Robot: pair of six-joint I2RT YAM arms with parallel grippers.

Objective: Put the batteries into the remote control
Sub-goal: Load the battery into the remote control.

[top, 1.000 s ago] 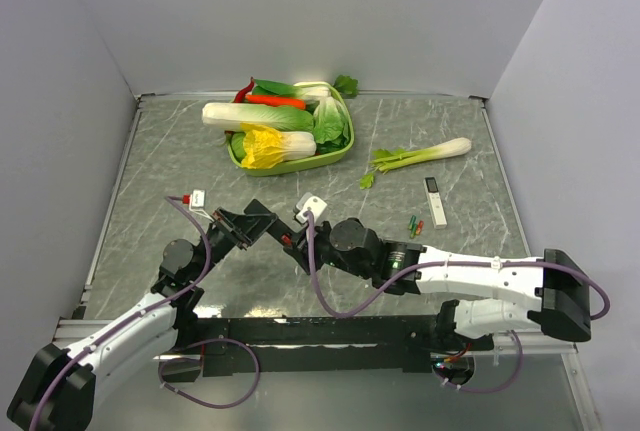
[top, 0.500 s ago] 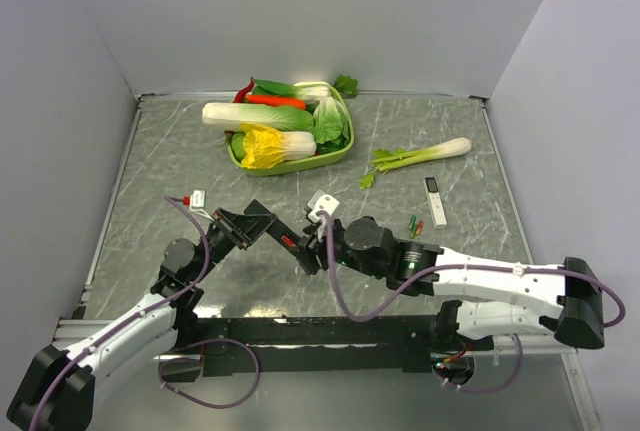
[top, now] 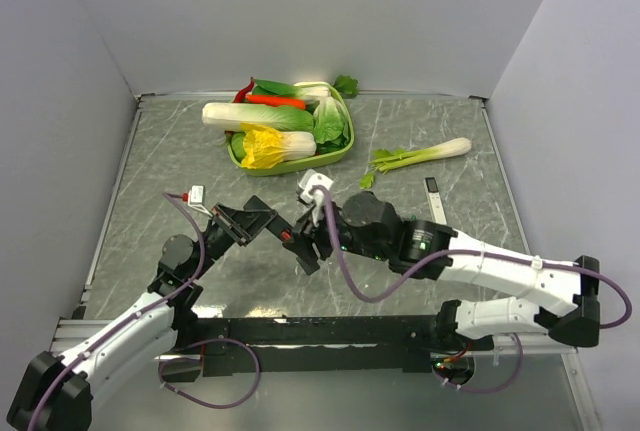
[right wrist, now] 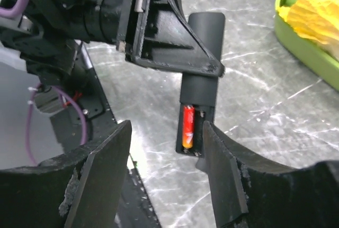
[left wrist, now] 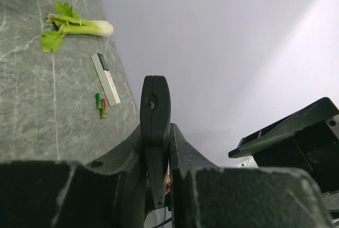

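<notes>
**Remote control** (right wrist: 200, 82): slim black bar, held off the worktop (top: 160, 171) near the front centre, battery slot facing the right wrist camera.

**Left end effector** (top: 266, 225): pressed together, pinching the remote control by its front and back faces.

**Right end effector** (right wrist: 164, 172): fingers spread and holding nothing. It is just beside the free end of the remote control.

**Batteries:**
- One orange-red battery (right wrist: 188, 128) sits in the open slot.
- Loose batteries (left wrist: 100, 105), green and red, lie together on the worktop just beside a white device (left wrist: 106, 77).

**Other items:**
- A green tray (top: 296, 165) of leafy vegetables stands at the back.
- A celery stalk (top: 420, 154) lies to the right of the tray.
</notes>
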